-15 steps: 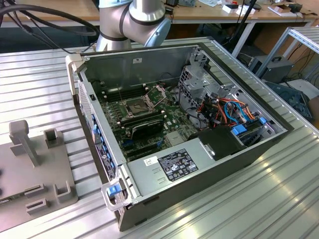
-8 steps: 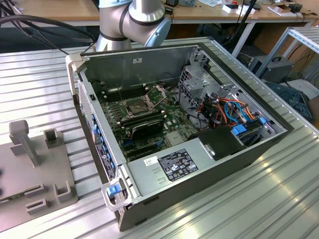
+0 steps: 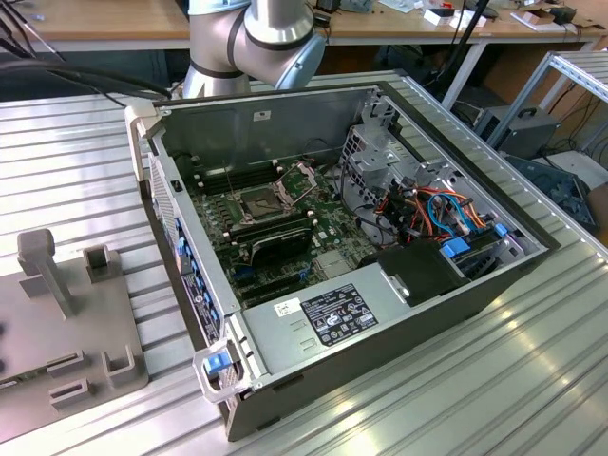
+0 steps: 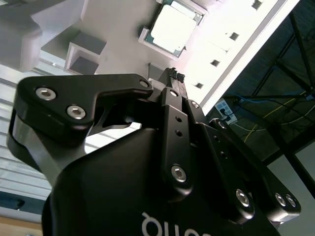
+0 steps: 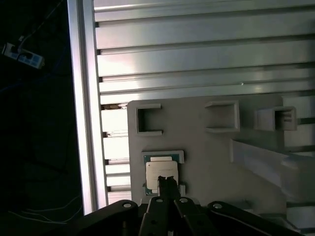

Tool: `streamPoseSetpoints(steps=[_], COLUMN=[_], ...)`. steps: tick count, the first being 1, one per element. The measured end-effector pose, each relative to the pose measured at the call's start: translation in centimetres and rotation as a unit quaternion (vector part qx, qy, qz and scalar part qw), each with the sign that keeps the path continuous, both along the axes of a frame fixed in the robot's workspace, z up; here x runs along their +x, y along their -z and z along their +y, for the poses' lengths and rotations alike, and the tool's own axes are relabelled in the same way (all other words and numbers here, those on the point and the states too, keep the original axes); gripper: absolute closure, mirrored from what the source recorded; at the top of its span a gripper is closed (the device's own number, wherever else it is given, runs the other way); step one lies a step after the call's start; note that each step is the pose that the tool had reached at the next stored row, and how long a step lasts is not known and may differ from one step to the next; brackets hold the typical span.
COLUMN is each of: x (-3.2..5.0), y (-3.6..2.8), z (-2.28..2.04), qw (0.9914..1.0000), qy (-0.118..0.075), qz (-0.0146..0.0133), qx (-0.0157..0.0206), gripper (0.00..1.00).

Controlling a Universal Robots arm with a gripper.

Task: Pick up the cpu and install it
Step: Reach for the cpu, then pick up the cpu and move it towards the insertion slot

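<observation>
Pick-up stage: in the first wrist view the tool [image 5: 167, 184], fingertips drawn narrow and holding nothing, hangs just over the cpu [image 5: 161, 173]. The chip lies flat in its pocket on the grey holder [image 5: 211, 162], whose neighbouring pockets sit empty. Lifting it likely calls for spreading the fingers across the chip's edges. The open computer case [image 3: 285, 119] stands on the tabletop [image 3: 532, 380].

open computer case [image 3: 266, 123] on ribbed metal worktop [image 3: 532, 380], power supply [image 3: 328, 318] and orange-blue cables [image 3: 442, 204] inside; grey slotted fixture plate [image 3: 95, 323] near, toward the exterior view's left.
</observation>
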State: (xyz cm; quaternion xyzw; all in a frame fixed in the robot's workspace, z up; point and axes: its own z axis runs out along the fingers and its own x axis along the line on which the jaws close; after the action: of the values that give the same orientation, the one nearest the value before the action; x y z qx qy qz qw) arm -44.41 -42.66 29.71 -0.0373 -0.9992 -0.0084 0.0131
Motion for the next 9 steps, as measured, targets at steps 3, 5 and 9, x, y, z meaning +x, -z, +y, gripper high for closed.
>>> streamPoseSetpoints(steps=[3, 5, 9], x=[-0.12, -0.2, -0.2], y=[0.54, 0.87, 0.9], z=[-0.25, -0.37, -0.38], qw=[1.0, 1.0, 1.0], qy=[0.0, 0.0, 0.0], qz=[0.0013, 0.002, 0.002], qx=[0.0, 0.0001, 0.0], gripper=[0.89, 0.89, 0.89])
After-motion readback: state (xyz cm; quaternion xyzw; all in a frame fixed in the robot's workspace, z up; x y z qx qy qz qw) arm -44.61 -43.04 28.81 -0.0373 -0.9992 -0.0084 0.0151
